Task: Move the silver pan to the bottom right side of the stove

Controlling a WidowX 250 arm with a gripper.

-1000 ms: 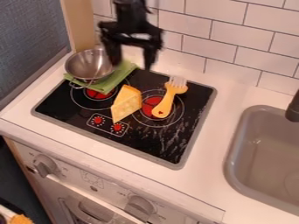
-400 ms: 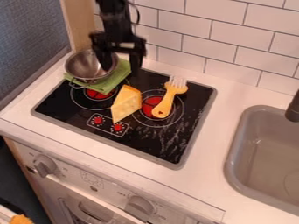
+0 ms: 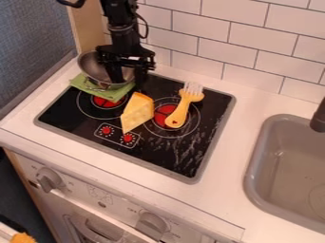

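At the stove's ten-to-eleven o'clock, with twelve toward the tiled wall, lay a folded green cloth (image 3: 117, 93), and over it sat the round silver metal pan (image 3: 94, 69). The pan had just shifted a little toward three o'clock, baring more of the cloth at its nine o'clock side. At the pan's three o'clock side, the black gripper (image 3: 128, 84) had come down lower, reaching the rim. Whether it was clenched on the pan or only pressing against it, I could not tell. The shift suggested that contact had been made, but the move proper had yet to be done.

Nearer the middle of the black glass stove (image 3: 162, 156) stood a yellow cheese wedge (image 3: 138, 113), and toward two o'clock lay a yellow-handled toy fork (image 3: 179, 114). The goal was at five o'clock, so a secure hold and a lift over both seemed wise.
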